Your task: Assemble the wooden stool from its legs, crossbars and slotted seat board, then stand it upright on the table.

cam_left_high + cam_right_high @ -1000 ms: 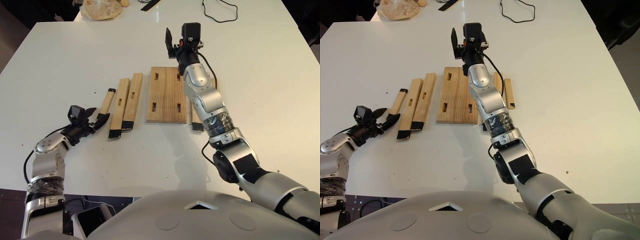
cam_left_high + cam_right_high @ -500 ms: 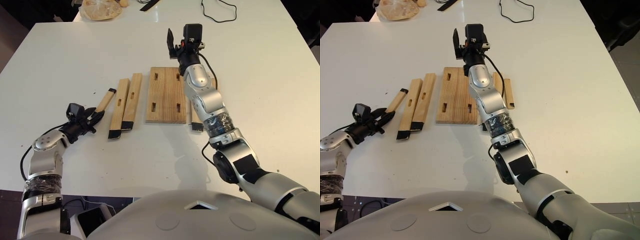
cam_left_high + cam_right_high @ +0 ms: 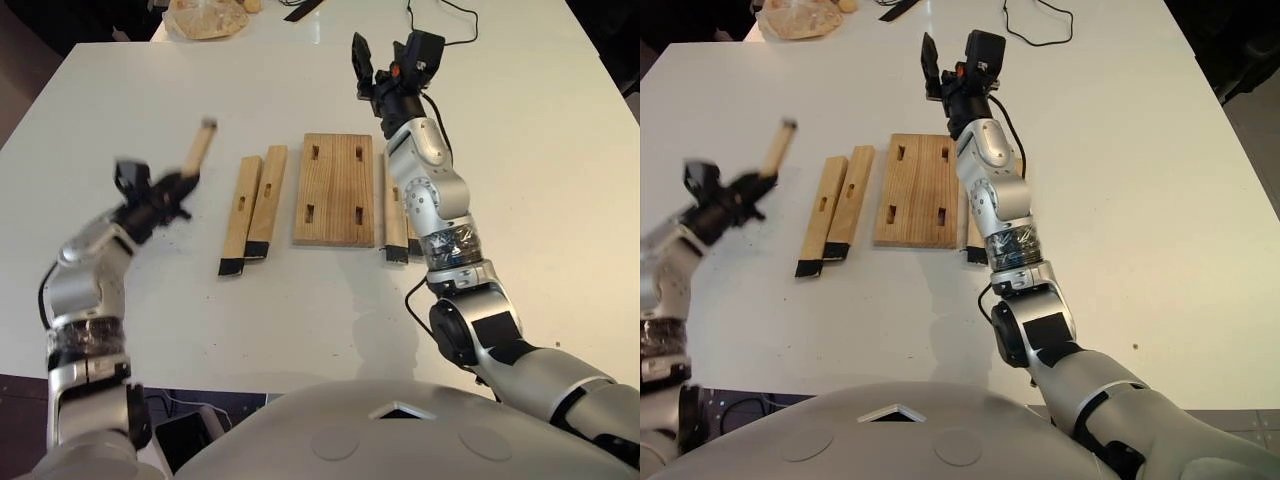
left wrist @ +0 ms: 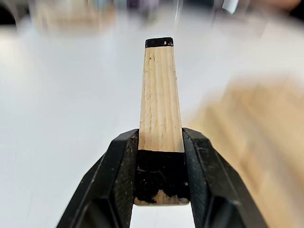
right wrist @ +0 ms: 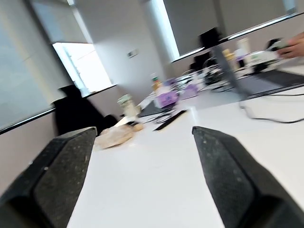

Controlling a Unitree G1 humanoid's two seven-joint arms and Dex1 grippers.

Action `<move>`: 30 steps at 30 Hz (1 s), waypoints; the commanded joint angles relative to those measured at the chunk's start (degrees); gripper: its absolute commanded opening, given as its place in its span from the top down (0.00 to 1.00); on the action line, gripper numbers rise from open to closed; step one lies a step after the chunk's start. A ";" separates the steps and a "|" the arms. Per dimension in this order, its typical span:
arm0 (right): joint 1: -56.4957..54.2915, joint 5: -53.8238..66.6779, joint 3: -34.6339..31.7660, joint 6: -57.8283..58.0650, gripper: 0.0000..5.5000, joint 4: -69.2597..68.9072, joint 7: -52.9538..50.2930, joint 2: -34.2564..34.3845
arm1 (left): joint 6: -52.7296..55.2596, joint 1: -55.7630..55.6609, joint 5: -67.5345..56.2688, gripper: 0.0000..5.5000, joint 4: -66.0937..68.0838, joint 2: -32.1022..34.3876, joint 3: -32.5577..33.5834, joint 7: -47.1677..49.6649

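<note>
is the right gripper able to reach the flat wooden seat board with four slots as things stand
Probably yes: the right gripper is open and empty just beyond the slotted wooden seat board, which lies flat with nothing on it.

Eyes: from the head, down over the table (image 3: pixel 540 150); same scene.
Left wrist: close, along the held stick (image 4: pixel 160 95).
Right wrist: level, toward the room.

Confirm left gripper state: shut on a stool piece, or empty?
Shut on a wooden piece: the left gripper's fingers press against both sides of its black-banded end.
</note>
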 commanded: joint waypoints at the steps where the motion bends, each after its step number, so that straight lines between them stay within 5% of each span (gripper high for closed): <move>1: -7.92 11.13 -3.96 11.75 0.32 -5.43 19.07 -9.64 | 8.78 -9.82 -19.68 0.76 -14.13 -8.03 -0.65 1.15; 7: -19.90 21.56 -11.05 22.40 0.32 1.45 31.59 -16.34 | 15.14 -10.31 -27.77 0.76 -17.92 -9.50 -3.06 0.71; 13: -20.81 29.63 -11.42 37.28 0.32 -1.52 42.67 -21.55 | 18.83 -9.27 -30.62 0.76 -20.10 -8.96 -4.48 -1.33; 27: -19.06 32.96 -12.15 46.18 0.32 -3.74 48.77 -22.21 | 22.22 -6.47 -32.76 0.76 -22.87 -8.45 -7.90 -7.45; 30: -19.27 33.06 -12.61 47.89 0.40 -3.47 49.39 -22.75 | 22.26 -6.46 -32.91 0.76 -23.00 -8.48 -7.67 -7.79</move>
